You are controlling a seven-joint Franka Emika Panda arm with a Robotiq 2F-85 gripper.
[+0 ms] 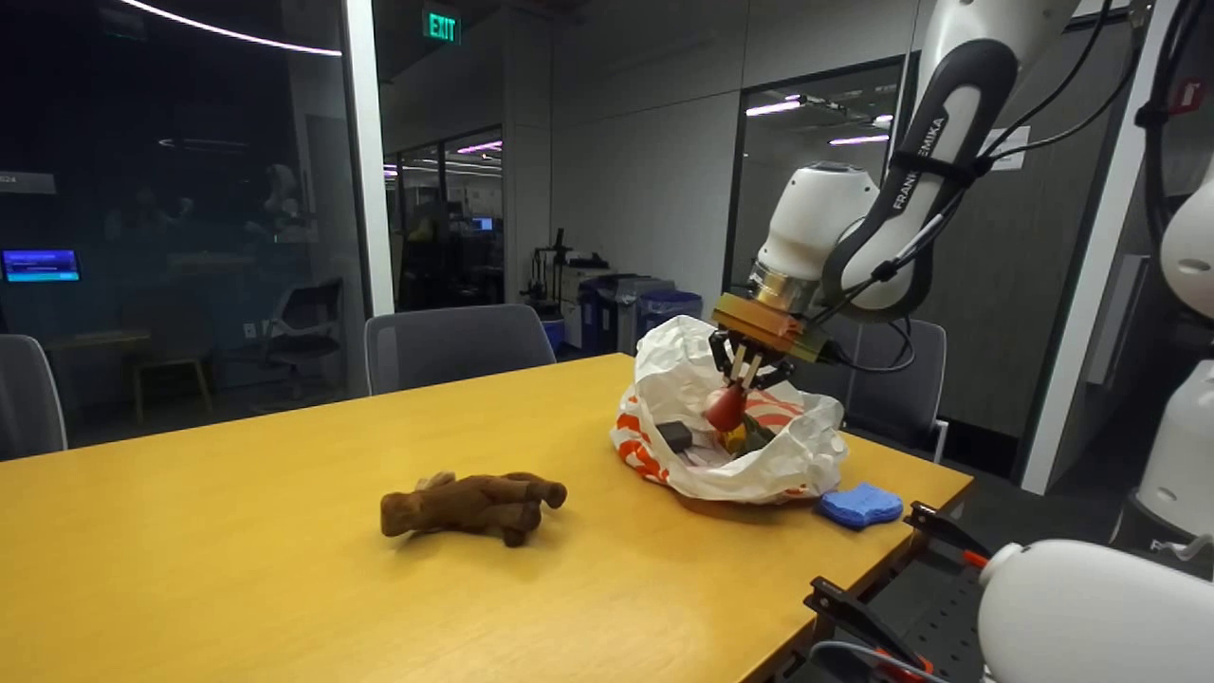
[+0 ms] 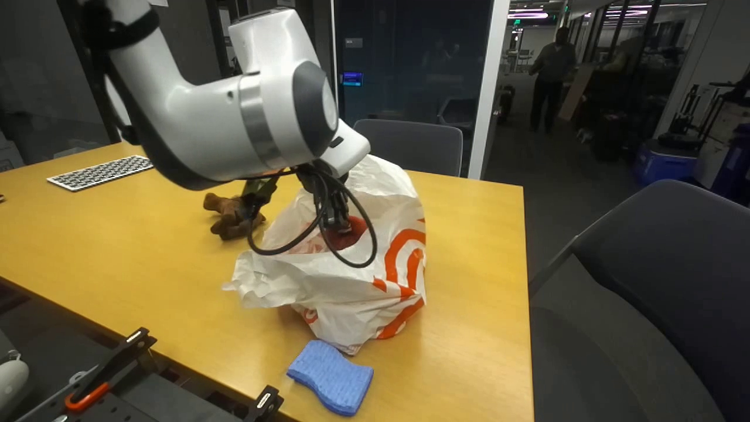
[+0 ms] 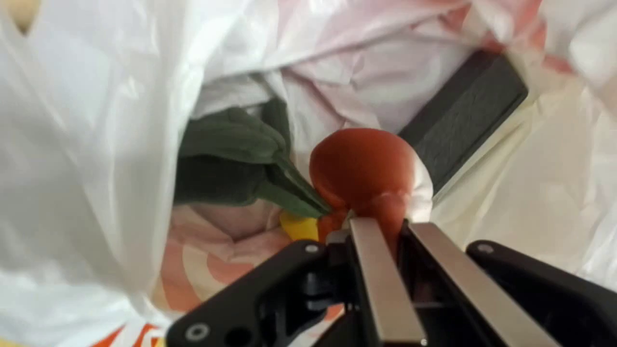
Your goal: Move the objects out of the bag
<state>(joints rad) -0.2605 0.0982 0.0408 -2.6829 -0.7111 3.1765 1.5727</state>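
White plastic bag [image 2: 351, 293], marked in orange, is set open-mouthed on the yellow table [image 1: 285, 569]. Over its mouth the gripper [image 1: 742, 380] is pointed downward. Well apart from the bag, a brown toy animal [image 1: 465, 506] is laid. Within the bag, a dark green object [image 3: 229, 140] is partly covered by plastic; just outside, a blue sponge [image 2: 333, 378] is placed. Inside, a dark block [image 3: 465, 113] is exposed. At the opening, a red rounded object [image 3: 361, 166] is clamped between the jaws.
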